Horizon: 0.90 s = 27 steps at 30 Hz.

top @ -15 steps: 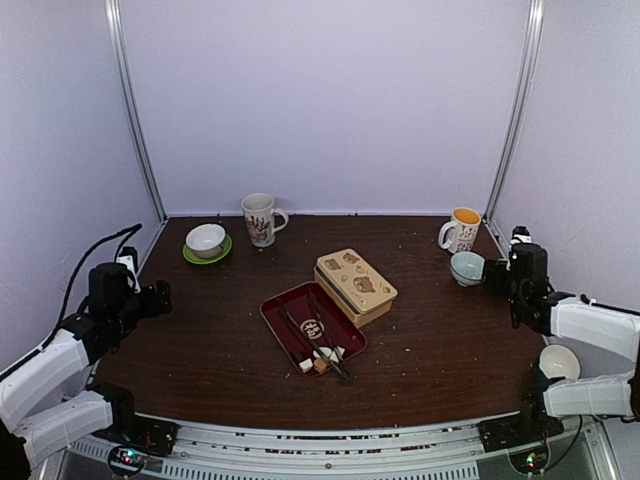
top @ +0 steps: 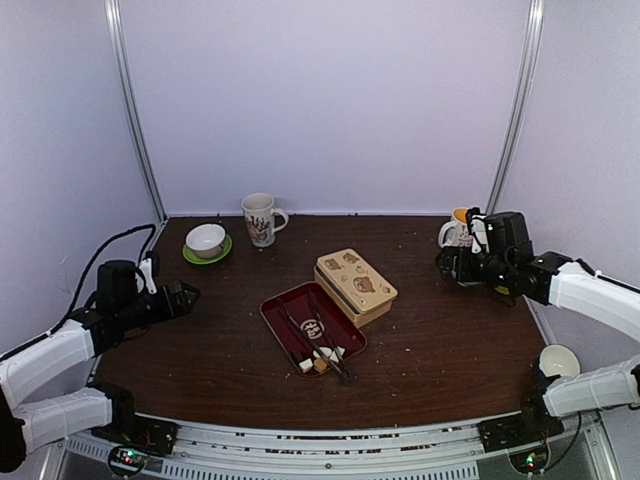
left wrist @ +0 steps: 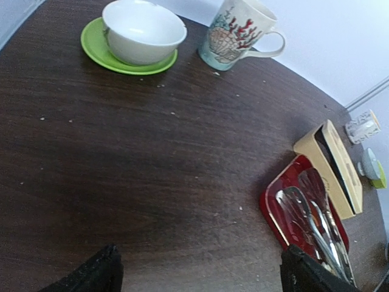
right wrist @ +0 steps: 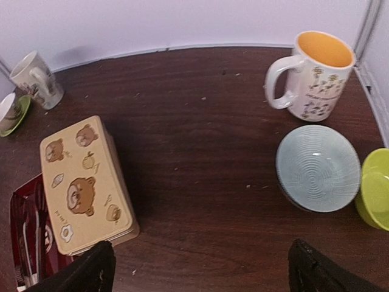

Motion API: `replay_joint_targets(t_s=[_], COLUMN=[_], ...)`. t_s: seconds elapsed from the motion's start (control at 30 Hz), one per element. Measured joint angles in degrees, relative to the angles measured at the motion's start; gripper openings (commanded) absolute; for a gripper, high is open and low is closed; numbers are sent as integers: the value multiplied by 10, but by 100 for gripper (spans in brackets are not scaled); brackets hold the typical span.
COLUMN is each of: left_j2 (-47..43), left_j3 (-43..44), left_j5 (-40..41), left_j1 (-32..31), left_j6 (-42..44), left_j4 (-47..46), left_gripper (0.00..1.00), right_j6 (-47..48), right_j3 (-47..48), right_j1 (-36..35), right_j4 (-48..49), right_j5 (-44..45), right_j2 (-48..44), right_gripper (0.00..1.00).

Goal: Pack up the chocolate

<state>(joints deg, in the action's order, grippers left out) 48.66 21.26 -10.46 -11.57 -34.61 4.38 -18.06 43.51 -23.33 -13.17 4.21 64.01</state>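
Three small cream and light-brown pieces of chocolate (top: pixel 320 362) lie at the near end of the red tray (top: pixel 281 304), beside metal tongs (top: pixel 330 352). The tan tin (top: pixel 356 284) with bear pictures stands behind the tray, lid on. My left gripper (top: pixel 190 294) hovers open over bare table, left of the tray. In the left wrist view the left gripper (left wrist: pixel 200 275) shows wide-apart fingers, with the tray (left wrist: pixel 271 210) and tongs (left wrist: pixel 311 214) at right. My right gripper (top: pixel 447 266) is open right of the tin; in its wrist view the right gripper (right wrist: pixel 200 269) has the tin (right wrist: pixel 82 182) at left. Only the right wrist view shows a bit of the chocolate.
A white bowl on a green saucer (top: pixel 206 242) and a patterned mug (top: pixel 261 219) stand at the back left. At the back right are an orange-lined mug (right wrist: pixel 316 76), a blue-grey bowl (right wrist: pixel 317 167) and a green dish (right wrist: pixel 377 190). A white cup (top: pixel 558 361) sits by the right arm's base.
The left arm has reached forward and right toward the tray. The right arm has swung left from the table's edge to in front of the orange-lined mug. Both grippers stay open.
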Motion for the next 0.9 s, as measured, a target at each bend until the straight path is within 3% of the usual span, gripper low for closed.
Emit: replay_joint_targets(t_s=[0.43,0.83,0.9], left_j2=[51,197,225], left_j3=[14,123,148], left_j5=[-78,-100,-104], left_j1=[-80,-161,-168], left_j6=[-33,-52,-54], left_j4=[-56,-116,-120], left_gripper=[93,91,87], right_j6=[12,-4,-8], right_j3=[133,211,217], right_j1=[-78,-82,-82], right_j4=[-16,-15,-12], right_j5=[-126,-206,-210], right_j2=[192,326,341], right_gripper=[100,100,100])
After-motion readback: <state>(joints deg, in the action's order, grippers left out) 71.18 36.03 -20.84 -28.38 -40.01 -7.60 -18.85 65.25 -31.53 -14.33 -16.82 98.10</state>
